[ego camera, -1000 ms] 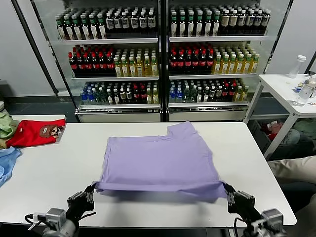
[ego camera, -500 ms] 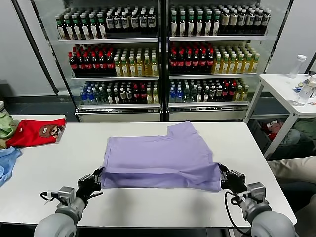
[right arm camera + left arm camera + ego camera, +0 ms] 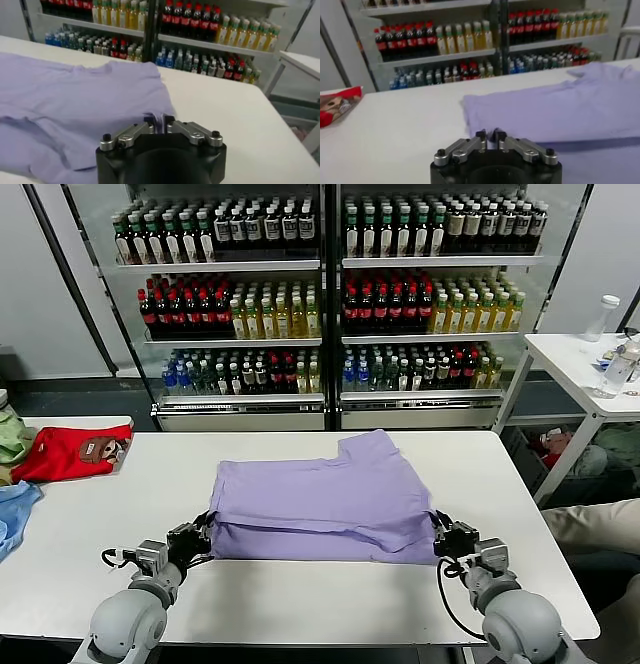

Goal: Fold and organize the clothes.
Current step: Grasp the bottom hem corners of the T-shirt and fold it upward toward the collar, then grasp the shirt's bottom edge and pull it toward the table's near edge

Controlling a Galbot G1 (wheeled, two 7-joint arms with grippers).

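Observation:
The lavender T-shirt (image 3: 320, 494) lies plain side up in the middle of the white table (image 3: 300, 594), its near hem folded back over itself. My left gripper (image 3: 203, 533) is opening at the shirt's near left corner, also seen in the left wrist view (image 3: 490, 136). My right gripper (image 3: 440, 534) is opening at the near right corner, also seen in the right wrist view (image 3: 159, 120). Both are releasing the hem low over the shirt. The shirt fills much of the left wrist view (image 3: 570, 105) and of the right wrist view (image 3: 75, 100).
A red garment with a brown cartoon patch (image 3: 70, 452) and a light blue cloth (image 3: 12, 519) lie at the table's left end. Glass-door fridges full of bottles (image 3: 320, 294) stand behind. A second white table (image 3: 580, 364) with bottles is at the right.
Both grippers have carried the shirt's near hem away from me, from the table's front edge to over the shirt. The fold has grown deeper and the visible shirt shorter.

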